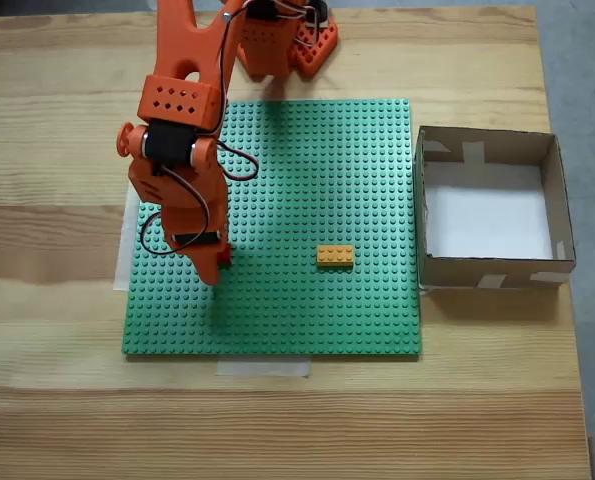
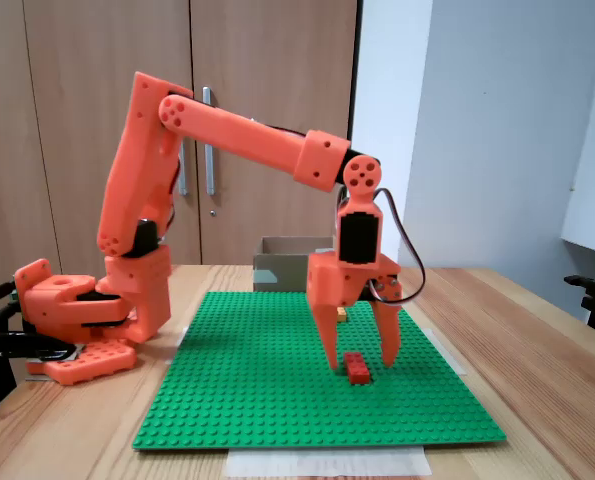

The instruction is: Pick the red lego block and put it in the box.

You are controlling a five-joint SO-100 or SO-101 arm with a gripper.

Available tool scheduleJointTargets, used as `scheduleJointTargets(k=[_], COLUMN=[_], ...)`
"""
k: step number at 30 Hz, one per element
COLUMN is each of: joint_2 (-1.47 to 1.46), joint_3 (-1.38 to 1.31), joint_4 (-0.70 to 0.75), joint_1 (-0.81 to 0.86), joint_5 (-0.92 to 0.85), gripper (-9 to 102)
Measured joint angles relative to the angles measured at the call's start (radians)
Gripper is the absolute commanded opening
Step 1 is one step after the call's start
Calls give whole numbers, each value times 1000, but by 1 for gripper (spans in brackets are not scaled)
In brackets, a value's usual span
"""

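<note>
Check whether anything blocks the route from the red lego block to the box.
The orange-yellow brick sits on the baseplate between the red lego block and the box. It is low, so a lifted carry should clear it.

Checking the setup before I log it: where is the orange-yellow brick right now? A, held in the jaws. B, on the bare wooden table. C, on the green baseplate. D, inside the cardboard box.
C: in a fixed view the orange-yellow brick sits on the green baseplate, apart from the box.
</note>
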Motion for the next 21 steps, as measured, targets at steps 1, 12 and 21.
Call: scheduleJointTargets(k=[1,12,21], joint_2=[0,0,0], joint_3=[0,0,17], joint_4=[-3,-12,-28], joint_1=[0,0,0], joint_5=[-3,-8,-6], gripper=[29,29,27])
